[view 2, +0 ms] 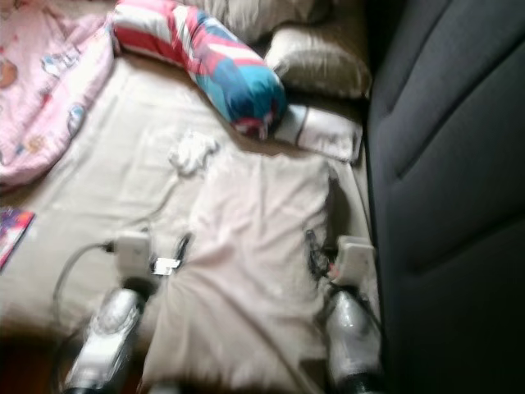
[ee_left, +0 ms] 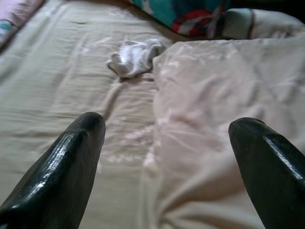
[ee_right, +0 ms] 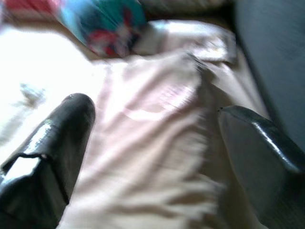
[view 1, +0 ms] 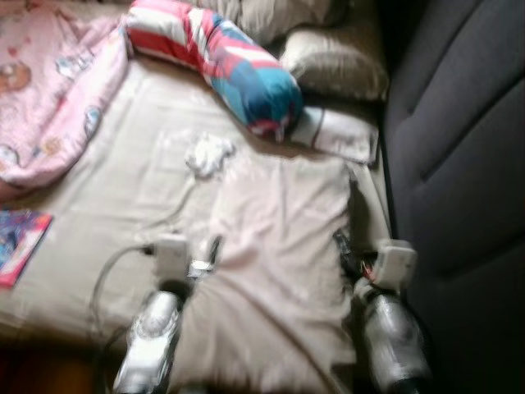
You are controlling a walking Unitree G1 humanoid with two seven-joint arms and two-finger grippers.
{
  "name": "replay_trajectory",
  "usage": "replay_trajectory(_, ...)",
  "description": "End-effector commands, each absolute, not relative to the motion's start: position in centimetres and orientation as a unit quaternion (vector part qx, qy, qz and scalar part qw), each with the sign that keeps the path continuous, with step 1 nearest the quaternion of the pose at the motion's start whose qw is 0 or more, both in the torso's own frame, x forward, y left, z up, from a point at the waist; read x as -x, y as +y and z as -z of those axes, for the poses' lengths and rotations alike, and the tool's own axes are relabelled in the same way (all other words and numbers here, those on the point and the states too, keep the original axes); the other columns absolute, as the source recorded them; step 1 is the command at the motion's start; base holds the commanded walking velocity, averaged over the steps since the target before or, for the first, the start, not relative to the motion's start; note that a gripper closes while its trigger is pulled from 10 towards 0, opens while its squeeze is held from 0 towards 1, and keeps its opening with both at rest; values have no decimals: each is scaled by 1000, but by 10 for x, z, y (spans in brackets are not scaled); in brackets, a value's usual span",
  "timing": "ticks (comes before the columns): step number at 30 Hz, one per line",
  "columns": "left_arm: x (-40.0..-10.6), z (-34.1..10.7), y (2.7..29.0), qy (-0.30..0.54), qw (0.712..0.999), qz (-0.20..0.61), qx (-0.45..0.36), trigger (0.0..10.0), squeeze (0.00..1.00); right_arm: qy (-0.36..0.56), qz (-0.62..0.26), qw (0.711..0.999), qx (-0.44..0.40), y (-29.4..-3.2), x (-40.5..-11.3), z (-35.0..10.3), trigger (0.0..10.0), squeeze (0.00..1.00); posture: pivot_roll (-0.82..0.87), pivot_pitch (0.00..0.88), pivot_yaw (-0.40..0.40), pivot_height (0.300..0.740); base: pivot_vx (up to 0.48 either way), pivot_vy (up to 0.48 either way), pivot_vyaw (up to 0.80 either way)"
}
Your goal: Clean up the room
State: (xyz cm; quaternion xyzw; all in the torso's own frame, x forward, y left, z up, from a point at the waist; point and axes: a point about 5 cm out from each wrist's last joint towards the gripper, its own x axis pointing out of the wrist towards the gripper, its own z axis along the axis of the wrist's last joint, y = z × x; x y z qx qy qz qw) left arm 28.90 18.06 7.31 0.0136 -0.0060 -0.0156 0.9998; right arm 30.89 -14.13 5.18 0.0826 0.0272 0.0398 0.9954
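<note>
Bedding fills my head cameras: a pale pink rumpled pillow [view 1: 279,271] lies on the beige bed sheet [view 1: 123,164], between my two arms. My left gripper [ee_left: 167,157] has its fingers spread wide over the pillow's edge, holding nothing; my right gripper [ee_right: 152,143] is just as wide above the same pillow. Head views add what the wrists miss: most of a pink patterned blanket [view 1: 49,90], and a colourful book [view 1: 20,242]. The left wrist view gives the sharpest look at the small white crumpled rag [ee_left: 136,57], just beside the pillow. A red, white and blue bolster pillow [view 1: 221,57] lies beyond.
</note>
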Motion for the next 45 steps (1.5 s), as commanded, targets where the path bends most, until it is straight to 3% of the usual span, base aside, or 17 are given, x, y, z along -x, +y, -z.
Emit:
replay_trajectory(1,-288,-71,168,0,999,34,-8,10000,0,77,-9,993,-84,-159,-291,-27,10000,0,-79,243,-44,740,0,0,0)
replay_trajectory(18,-301,-56,181,64,995,11,72,10000,0,146,-12,985,-93,-164,-293,-13,10000,0,-80,248,-45,740,0,0,0)
replay_trajectory(19,-305,-56,181,69,995,14,76,10000,204,146,-9,984,-100,-165,-295,-14,10000,55,-79,248,-44,740,0,0,0)
replay_trajectory(20,-306,-56,181,70,994,16,80,10000,757,146,-9,984,-103,-166,-296,-15,10000,737,-79,248,-44,740,0,0,0)
replay_trajectory(21,-307,-56,181,71,994,17,84,10000,1000,148,-10,983,-106,-165,-297,-15,10000,902,-82,249,-43,740,0,0,0)
replay_trajectory(22,-309,-56,181,75,993,18,87,10000,1000,151,-13,982,-108,-165,-297,-15,10000,1000,-83,250,-42,740,0,0,0)
replay_trajectory(26,-320,-58,178,85,992,29,86,10000,1000,177,-1,978,-109,-165,-305,-16,10000,1000,-76,258,-41,740,0,0,0)
replay_trajectory(27,-323,-59,178,85,992,30,84,10000,1000,182,2,977,-107,-166,-306,-16,10000,533,-74,261,-40,740,0,0,0)
replay_trajectory(28,-326,-61,177,85,992,32,82,10000,1000,187,4,977,-105,-166,-308,-16,10000,0,-72,266,-40,740,0,0,0)
replay_trajectory(30,-326,-61,176,84,993,34,81,10000,1000,187,3,977,-105,-167,-308,-16,10000,0,-71,268,-40,740,0,0,0)
replay_trajectory(31,-329,-62,175,87,992,39,77,10000,329,191,5,976,-107,-168,-310,-17,10000,0,-67,275,-39,740,0,0,0)
replay_trajectory(32,-330,-63,175,87,992,41,76,10000,0,191,6,976,-107,-168,-311,-18,10000,0,-65,285,-38,740,0,0,0)
replay_trajectory(45,-328,-56,175,95,992,70,47,10000,0,160,5,979,-123,-176,-312,-23,10000,0,-62,389,-29,740,0,0,0)
